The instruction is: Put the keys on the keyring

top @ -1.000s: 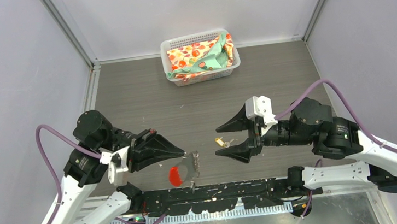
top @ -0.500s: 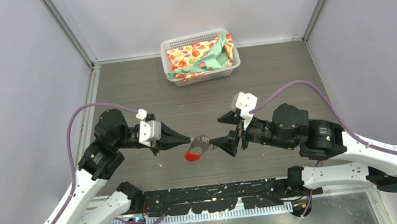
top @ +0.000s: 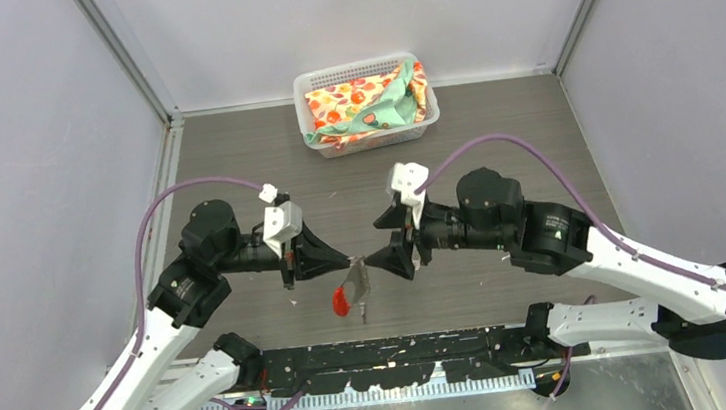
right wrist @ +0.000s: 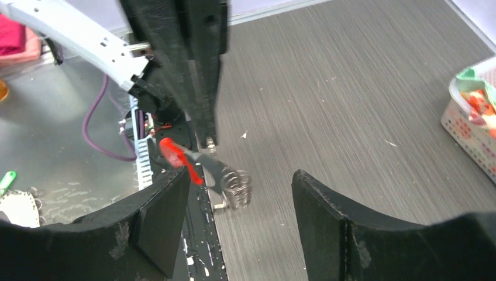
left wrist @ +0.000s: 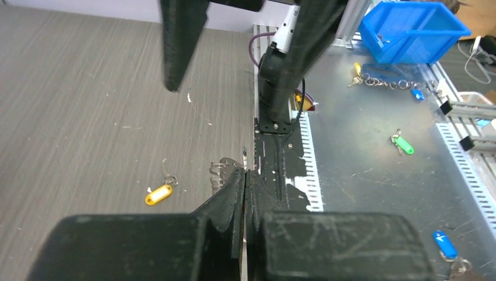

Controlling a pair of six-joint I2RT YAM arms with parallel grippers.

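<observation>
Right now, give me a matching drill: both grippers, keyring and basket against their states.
Things:
1. left gripper
2. right gripper
3. keyring
4. basket

States:
A. open
B. holds patterned cloth
C. dangling, pinched at its top
D. shut

Pairs: 1-D, 2-A, 3-C, 4-B

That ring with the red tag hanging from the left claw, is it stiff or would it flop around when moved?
Probably floppy: the keyring dangles below the shut left gripper, its red tag hanging off at an angle. Likely light, since a fingertip pinch alone holds it. It may swing if nudged.
</observation>
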